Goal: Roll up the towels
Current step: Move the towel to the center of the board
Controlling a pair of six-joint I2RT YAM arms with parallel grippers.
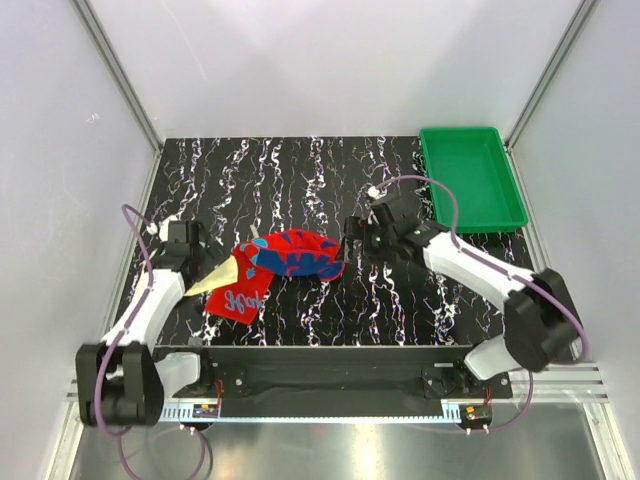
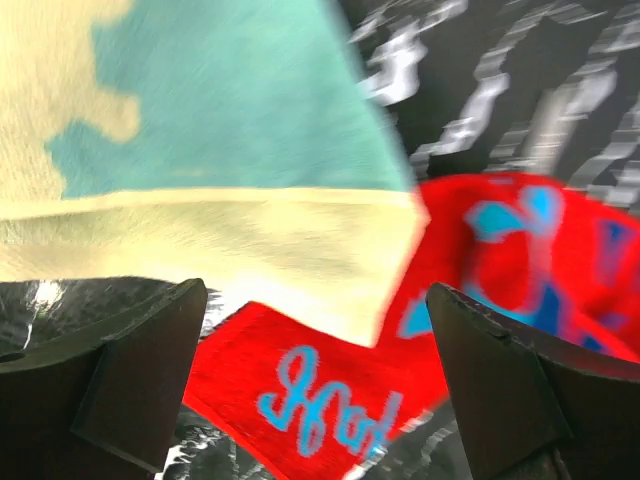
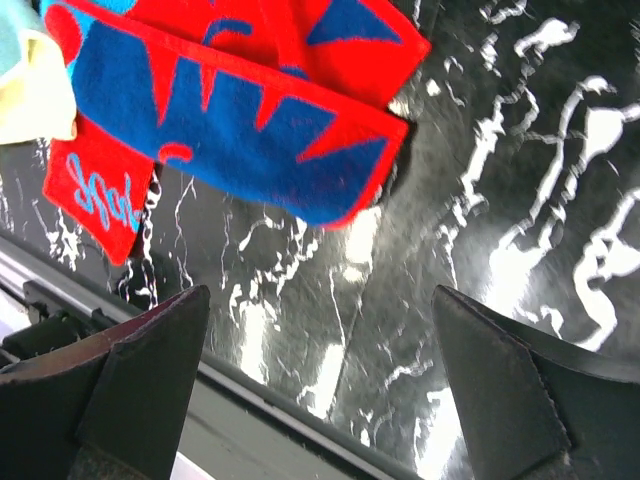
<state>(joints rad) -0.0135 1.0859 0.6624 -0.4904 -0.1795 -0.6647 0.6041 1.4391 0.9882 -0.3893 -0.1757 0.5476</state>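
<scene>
Watching from overhead, I take the green tray (image 1: 468, 175) as my marker. The red towel (image 1: 292, 255) lies bunched on the marbled table (image 1: 400, 305), well to the left of the tray and nearer the arm bases. The pale yellow towel (image 1: 218, 277) sits farther still from the tray, overlapping the red towel's edge on the side away from it. My left gripper (image 2: 318, 300) hangs over that overlap, fingers spread wide, clamping nothing. My right gripper (image 3: 320, 310) hangs between red towel and tray, just beside the cloth, fingers likewise apart over bare table
</scene>
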